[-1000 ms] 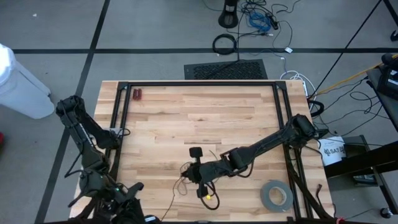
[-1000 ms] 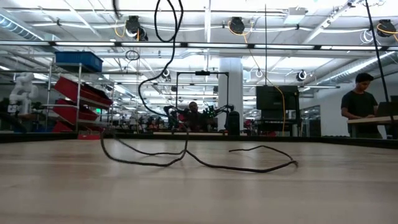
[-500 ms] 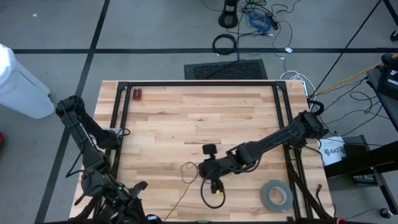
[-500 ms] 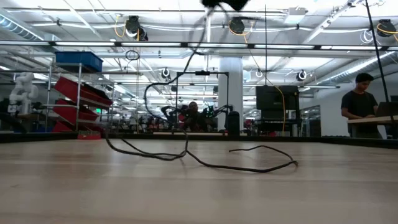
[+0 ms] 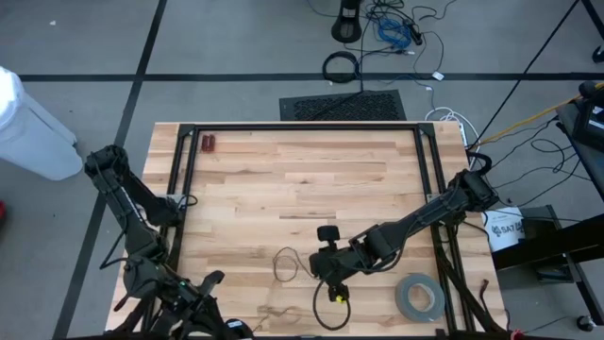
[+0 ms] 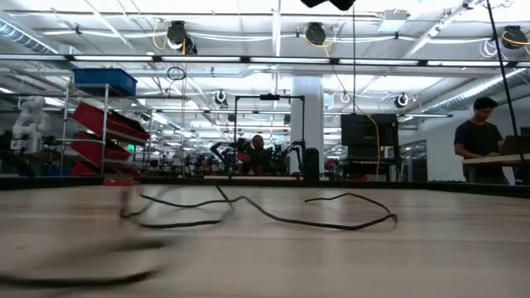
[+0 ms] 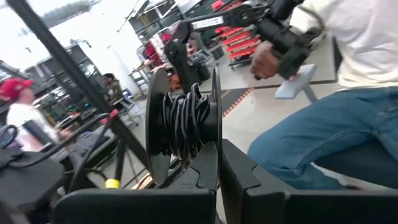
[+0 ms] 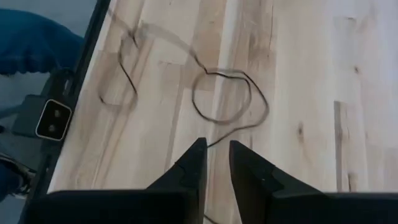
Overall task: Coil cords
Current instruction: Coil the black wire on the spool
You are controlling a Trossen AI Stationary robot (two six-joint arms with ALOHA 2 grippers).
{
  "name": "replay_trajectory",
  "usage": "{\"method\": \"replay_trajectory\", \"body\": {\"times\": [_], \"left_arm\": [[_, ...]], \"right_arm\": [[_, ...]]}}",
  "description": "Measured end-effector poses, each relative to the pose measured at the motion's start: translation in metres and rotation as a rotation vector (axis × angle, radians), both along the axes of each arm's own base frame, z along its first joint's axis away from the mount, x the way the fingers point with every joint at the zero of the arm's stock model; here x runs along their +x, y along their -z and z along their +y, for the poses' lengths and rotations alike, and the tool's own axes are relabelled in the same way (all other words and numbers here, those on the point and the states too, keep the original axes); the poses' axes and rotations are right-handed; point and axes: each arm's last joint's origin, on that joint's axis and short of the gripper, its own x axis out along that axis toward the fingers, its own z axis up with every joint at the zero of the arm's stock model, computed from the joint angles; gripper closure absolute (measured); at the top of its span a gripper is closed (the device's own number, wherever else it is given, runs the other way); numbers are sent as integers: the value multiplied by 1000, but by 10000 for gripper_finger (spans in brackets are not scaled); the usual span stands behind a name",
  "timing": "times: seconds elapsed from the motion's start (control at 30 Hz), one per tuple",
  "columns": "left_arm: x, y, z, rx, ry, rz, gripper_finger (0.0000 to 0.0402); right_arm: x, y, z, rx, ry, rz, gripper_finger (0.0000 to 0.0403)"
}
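On the near half of the wooden worktop (image 5: 283,179), the thin black cord (image 5: 286,265) lies loose, one small open loop with wiry strands trailing toward the front edge. The right hand (image 5: 335,283) hovers just beside that loop, reached in from the right side; in the right wrist view its two fingers (image 8: 189,168) stand slightly apart with nothing between them, and the cord's loop (image 8: 227,96) lies on the wood ahead of them. The left hand (image 5: 203,288) waits off the worktop's front left corner, closed on the rim of a black spool wound with cord. A grey tape roll (image 5: 419,297) rests near the front right corner, well apart from the cord.
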Motion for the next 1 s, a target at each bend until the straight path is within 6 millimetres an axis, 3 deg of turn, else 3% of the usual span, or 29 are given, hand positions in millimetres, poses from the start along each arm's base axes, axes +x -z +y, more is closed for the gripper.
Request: {"method": "replay_trajectory", "body": {"times": [0.1, 0.3, 0.37, 0.67, 0.8, 1.0], "left_arm": [[0, 0, 1, 1, -22, -1, 398], [4, -1, 4, 4, -50, -6, 398], [4, -1, 4, 1, -53, -7, 398], [-2, -1, 1, -2, -31, -3, 398], [-5, -1, -1, 6, -36, -5, 398], [-6, -2, -1, 20, -38, -22, 398]], "right_arm": [[3, -3, 6, 18, -53, -49, 338], [23, -26, 27, 117, -228, -405, 305], [33, -25, 34, 153, -274, -496, 293], [67, 36, 60, 225, -318, -550, 251], [75, 39, 68, 352, -381, -665, 248], [83, 51, 74, 399, -379, -773, 248]]}}
